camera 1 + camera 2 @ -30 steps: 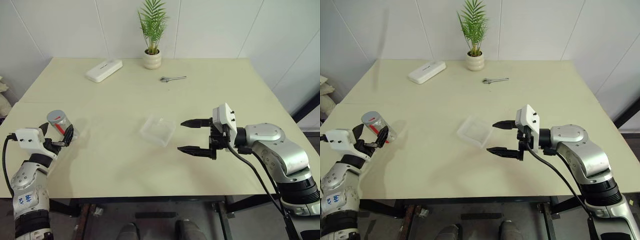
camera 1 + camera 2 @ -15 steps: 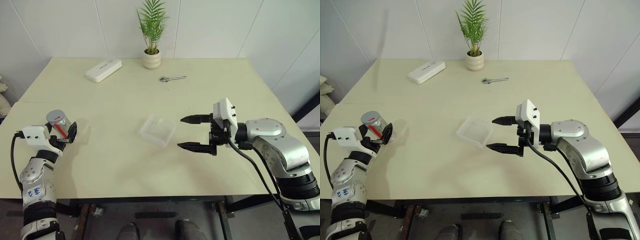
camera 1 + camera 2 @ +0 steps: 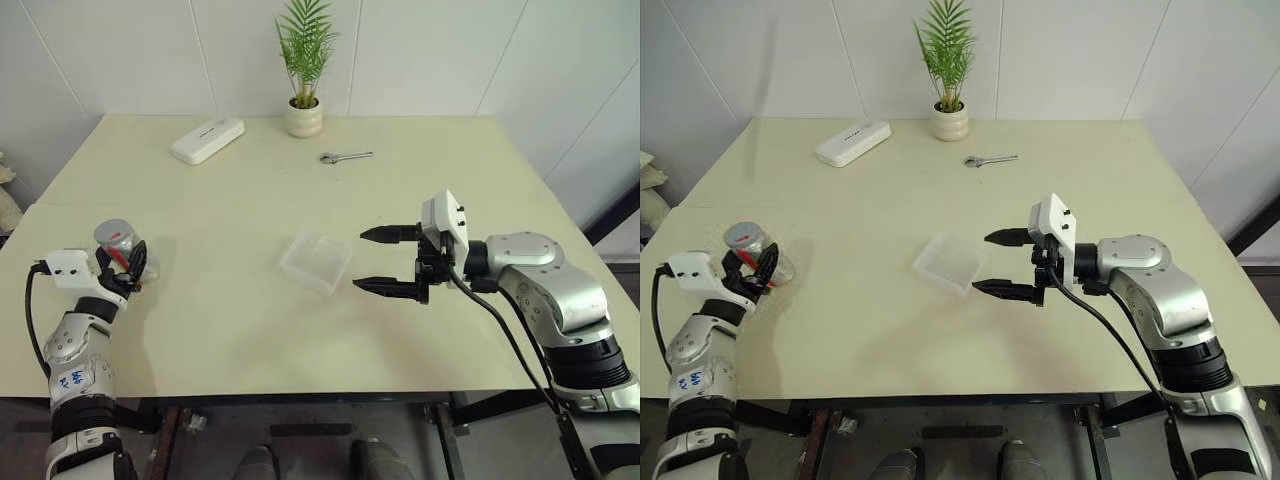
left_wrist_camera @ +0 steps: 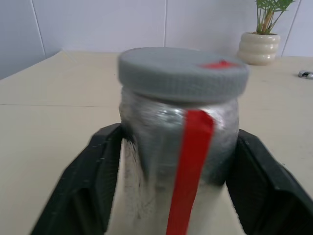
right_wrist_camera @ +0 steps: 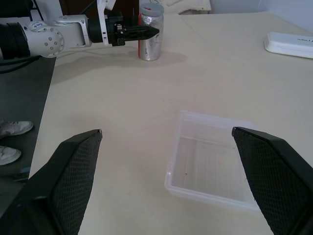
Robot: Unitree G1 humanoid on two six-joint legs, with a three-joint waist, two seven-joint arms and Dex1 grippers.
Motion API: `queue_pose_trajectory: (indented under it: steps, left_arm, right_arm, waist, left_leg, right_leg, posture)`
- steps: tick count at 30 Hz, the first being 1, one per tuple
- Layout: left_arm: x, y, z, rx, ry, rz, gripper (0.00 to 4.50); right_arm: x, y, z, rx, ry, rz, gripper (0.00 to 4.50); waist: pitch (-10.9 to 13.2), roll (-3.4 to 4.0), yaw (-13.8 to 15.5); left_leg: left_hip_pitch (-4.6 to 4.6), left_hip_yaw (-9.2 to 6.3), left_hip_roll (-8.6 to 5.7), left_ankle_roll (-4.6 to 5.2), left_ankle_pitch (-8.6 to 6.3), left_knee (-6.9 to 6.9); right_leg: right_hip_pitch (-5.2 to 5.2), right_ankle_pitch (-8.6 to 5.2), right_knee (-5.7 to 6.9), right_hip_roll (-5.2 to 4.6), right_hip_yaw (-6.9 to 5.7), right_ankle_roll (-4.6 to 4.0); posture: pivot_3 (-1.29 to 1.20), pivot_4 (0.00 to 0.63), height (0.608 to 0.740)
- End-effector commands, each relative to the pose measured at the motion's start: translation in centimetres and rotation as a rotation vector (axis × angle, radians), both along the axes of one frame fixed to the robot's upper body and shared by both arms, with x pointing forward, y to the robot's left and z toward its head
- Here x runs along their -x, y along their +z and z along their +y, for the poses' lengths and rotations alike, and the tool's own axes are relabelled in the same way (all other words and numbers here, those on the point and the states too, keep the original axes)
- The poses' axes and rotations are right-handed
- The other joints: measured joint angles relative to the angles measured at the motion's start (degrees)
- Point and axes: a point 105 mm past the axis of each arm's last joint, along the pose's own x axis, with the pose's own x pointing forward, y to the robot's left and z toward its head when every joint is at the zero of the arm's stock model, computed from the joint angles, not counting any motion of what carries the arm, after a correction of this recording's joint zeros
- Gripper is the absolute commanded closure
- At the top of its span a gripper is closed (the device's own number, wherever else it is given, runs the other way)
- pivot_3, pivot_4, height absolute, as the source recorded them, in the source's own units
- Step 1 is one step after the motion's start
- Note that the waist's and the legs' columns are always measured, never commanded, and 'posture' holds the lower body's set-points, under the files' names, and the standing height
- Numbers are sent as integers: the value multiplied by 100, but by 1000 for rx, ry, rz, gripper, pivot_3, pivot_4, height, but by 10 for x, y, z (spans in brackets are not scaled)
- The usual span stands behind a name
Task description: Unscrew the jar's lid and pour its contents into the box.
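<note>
Bare pale-yellow worktop (image 3: 210, 300) lay open between small silvery-grey jar with red stripe (image 3: 122, 250) and shallow clear plastic box (image 3: 316, 261). White oblong device (image 3: 207, 140), white plant pot (image 3: 304, 120) and small metal wrench (image 3: 345, 157) stood well apart along far edge.

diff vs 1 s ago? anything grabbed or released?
The left tool went from open around the jar to shut on its body, below the lid. Nothing was released. The right tool remains open beside the clear box, holding nothing. Jar, box, white device, wrench and plant pot stayed put on the table.
</note>
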Motion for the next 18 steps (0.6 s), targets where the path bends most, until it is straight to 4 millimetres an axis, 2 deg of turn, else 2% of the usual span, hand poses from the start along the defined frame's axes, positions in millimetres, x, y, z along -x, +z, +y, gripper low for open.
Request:
queue_pose_trajectory:
  steps: [1, 7, 18]
  left_arm:
    - [1, 16, -3, -24, -18, -65, 2500]
    - [8, 20, -10, -81, -65, -56, 2499]
    - [11, 38, -49, -191, -332, 0, 2499]
  right_arm:
    - [2, 10, 3, -2, 16, -44, 0]
    - [2, 10, 2, -6, 7, -44, 0]
    - [-1, 21, 12, -37, -56, -76, 0]
  waist:
    - [0, 0, -1]
    - [0, 0, -3]
    - [0, 0, -8]
  left_leg:
    - [0, 0, 0, 0, 0, 0]
    - [0, 0, 0, 0, 0, 0]
    - [0, 0, 0, 0, -1, -2]
  right_leg:
    - [0, 0, 0, 0, 0, 0]
    - [0, 0, 0, 0, 0, 0]
    - [-1, -1, -1, 0, 1, -4]
  posture:
    - [0, 150, 740]
    - [0, 150, 740]
    - [0, 150, 740]
